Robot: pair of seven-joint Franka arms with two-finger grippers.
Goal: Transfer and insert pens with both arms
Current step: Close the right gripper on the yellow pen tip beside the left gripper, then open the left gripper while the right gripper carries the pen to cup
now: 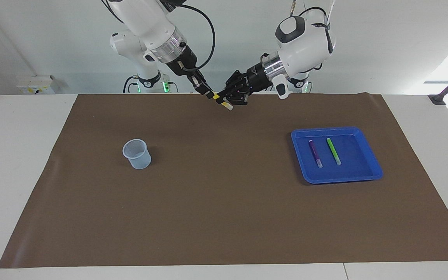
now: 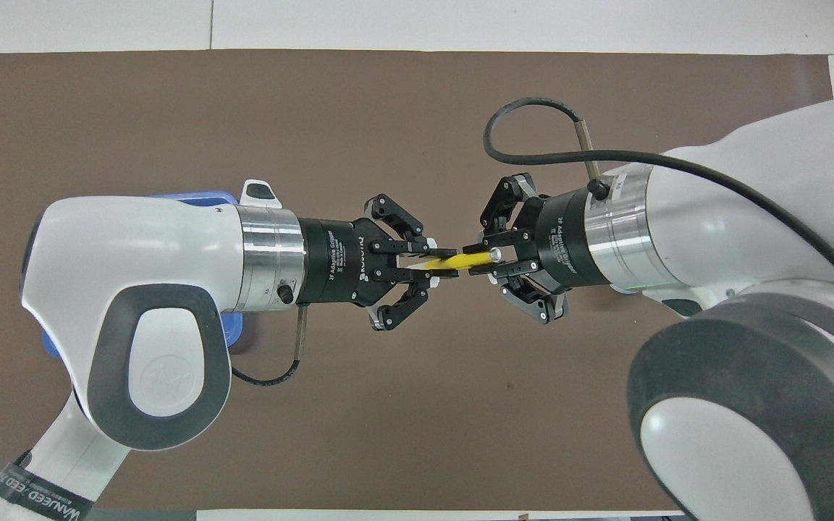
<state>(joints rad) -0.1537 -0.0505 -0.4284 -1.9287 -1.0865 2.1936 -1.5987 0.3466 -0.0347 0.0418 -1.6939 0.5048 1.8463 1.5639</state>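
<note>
A white table (image 1: 18,155) carries one large brown mat (image 1: 224,202) that covers most of its top. Two large white robot arms reach in over the edge of the mat at the robots' end and meet in the air above its middle.

The overhead view shows the meeting closely. The left gripper (image 2: 433,262) and the right gripper (image 2: 478,262) face each other tip to tip, with one yellow pen (image 2: 455,262) held at a slant between them. The left gripper's fingertips are clamped on one end of the pen and the right gripper's fingertips are clamped on the other, while the outer links of both splay sideways. A whitish pen end shows at the right gripper. In this view the left arm hides nearly all of the tray, and the cup is covered by the right arm.

The facing view shows what the overhead one hides. One blue tray (image 1: 368,171) sits on the mat toward the left arm's end of the table. Two pens lie in it side by side and apart: one purple pen (image 1: 315,153) and one green pen (image 1: 333,151). One pale blue-grey plastic cup (image 1: 137,154) stands upright on the mat toward the right arm's end, well apart from the tray. Here the yellow pen (image 1: 224,102) shows only as a small yellow and whitish piece between the two grippers.

That makes three pens in all.
</note>
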